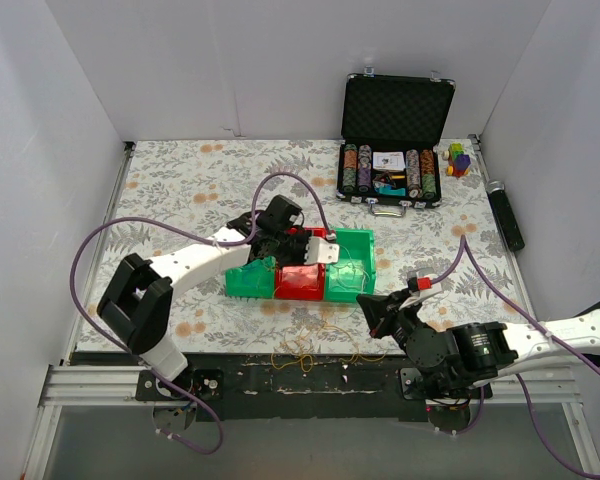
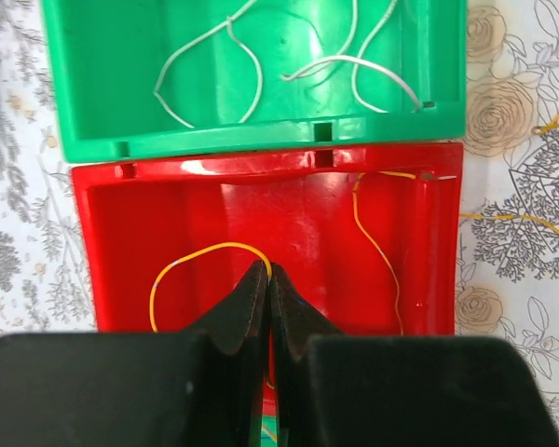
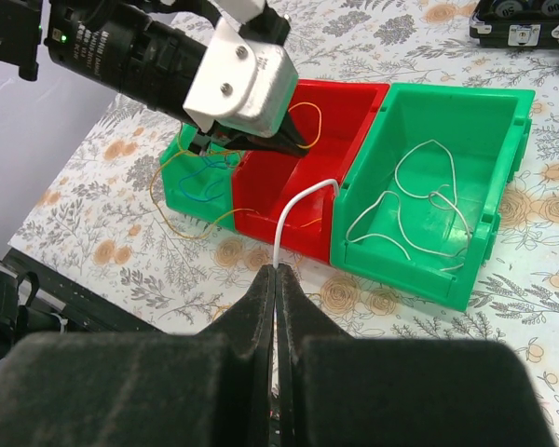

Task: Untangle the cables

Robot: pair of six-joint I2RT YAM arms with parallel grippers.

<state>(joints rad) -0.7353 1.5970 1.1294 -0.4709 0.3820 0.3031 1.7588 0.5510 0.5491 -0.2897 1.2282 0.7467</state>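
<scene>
Sorting of the cables by colour seems to be the step in hand: a yellow cable (image 2: 205,248) is pinched in the closed left tool (image 2: 267,272) over the red bin (image 2: 298,214), and a white cable (image 3: 293,200) is clamped in the closed right tool (image 3: 277,275) just in front of the right-hand green bin (image 3: 489,140), where more white wire (image 3: 419,200) lies. Next, each strand would need to be lowered into its bin and released. Teal wires (image 3: 197,177) are half hidden behind the left arm; a thin loose tangle (image 1: 310,352) at the near tabletop (image 1: 180,180) edge can hardly be made out.
</scene>
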